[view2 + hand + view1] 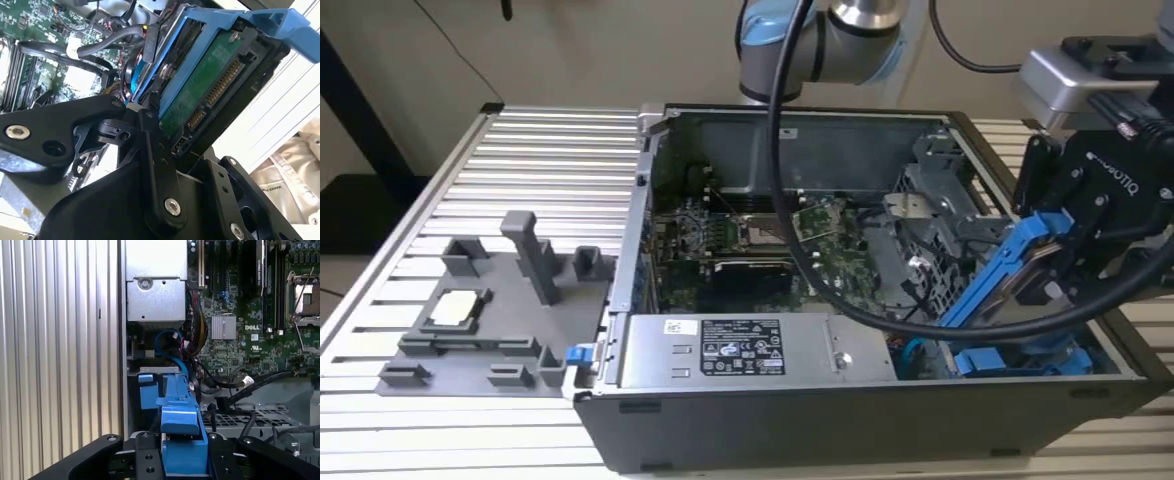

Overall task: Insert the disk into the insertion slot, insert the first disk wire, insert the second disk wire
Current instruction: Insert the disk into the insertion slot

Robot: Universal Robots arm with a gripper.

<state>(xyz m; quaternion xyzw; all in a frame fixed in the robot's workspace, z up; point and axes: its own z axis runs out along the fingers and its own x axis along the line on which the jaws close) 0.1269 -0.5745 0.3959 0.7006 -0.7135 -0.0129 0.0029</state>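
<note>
Exterior view: the gripper is clenched on the disk, above the corner of the open computer case at the exterior view's right. The disk's long axis slants steeply. Its lower end points down toward the insertion slot, whose blue rails lie just beneath it, and its upper end leans toward the exterior view's right. It has not entered the slot.

The power-supply box carries a white sticker with dark print, and the gripper housing bears pale lettering. A grey fixture tray rests on the slatted table, right beside the case.

Second wrist view: the disk shows its green circuit-board face and a row of gold connector contacts, framed by the blue carrier. A black finger presses on its edge.

First wrist view: the disk appears edge-on between the gripper's two fingers. The green board carries white printed marks, and the processor socket lies beyond it.
</note>
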